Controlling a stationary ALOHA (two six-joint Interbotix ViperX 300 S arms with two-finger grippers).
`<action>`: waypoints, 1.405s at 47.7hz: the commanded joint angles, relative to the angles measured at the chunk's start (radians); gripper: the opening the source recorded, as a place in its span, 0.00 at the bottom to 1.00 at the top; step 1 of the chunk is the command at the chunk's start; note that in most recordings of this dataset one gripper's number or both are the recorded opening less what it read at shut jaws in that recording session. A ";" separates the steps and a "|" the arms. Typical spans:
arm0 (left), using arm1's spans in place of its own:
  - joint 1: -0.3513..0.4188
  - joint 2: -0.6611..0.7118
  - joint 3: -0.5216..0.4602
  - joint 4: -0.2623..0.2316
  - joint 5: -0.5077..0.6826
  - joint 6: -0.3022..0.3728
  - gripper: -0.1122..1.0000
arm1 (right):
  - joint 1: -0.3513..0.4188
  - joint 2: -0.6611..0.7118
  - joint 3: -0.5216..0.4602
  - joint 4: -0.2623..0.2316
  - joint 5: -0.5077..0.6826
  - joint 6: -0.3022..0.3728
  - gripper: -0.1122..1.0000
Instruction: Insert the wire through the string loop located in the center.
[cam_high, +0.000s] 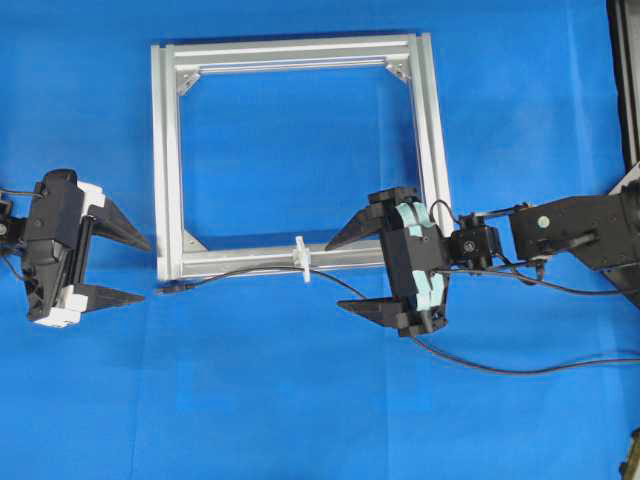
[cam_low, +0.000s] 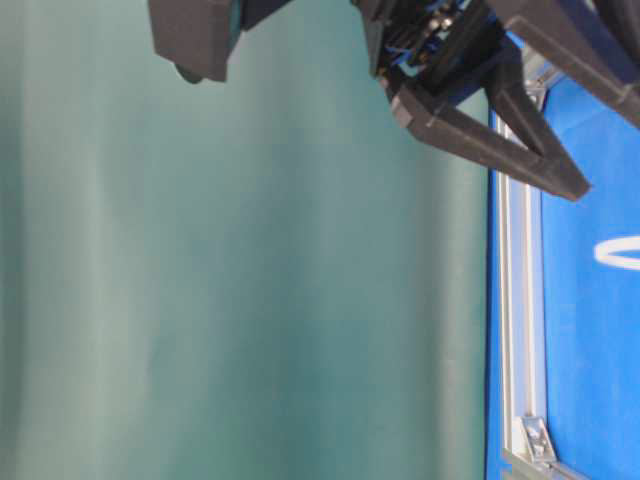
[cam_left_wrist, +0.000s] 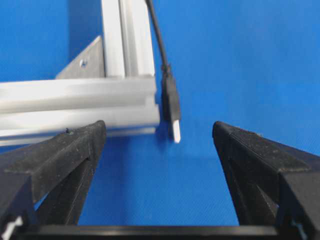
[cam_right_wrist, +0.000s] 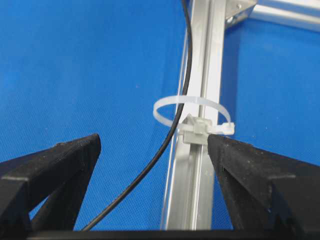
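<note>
Fingers (cam_left_wrist: 75, 150) of the left gripper (cam_high: 112, 264) and the right gripper (cam_high: 352, 272) gape wide and empty, while the wire (cam_high: 240, 272) runs through the string loop (cam_right_wrist: 192, 112) on the aluminium frame (cam_high: 168, 150), its plug (cam_left_wrist: 172, 107) lying on the blue surface (cam_high: 300, 400).

Plenty of bare blue table (cam_high: 300, 400) below the silver aluminium frame (cam_high: 168, 160). The thin black wire (cam_high: 250, 270) and small white string loop (cam_high: 301, 258) crowd the frame's bottom bar.
</note>
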 joint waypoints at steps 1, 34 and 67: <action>0.005 -0.023 -0.029 0.003 0.008 0.002 0.86 | 0.003 -0.051 -0.017 0.000 0.020 0.002 0.93; 0.048 -0.104 -0.100 0.005 0.087 0.009 0.85 | 0.003 -0.256 -0.015 0.002 0.190 -0.002 0.93; 0.048 -0.103 -0.100 0.005 0.089 0.008 0.85 | 0.003 -0.256 -0.015 0.002 0.190 0.000 0.93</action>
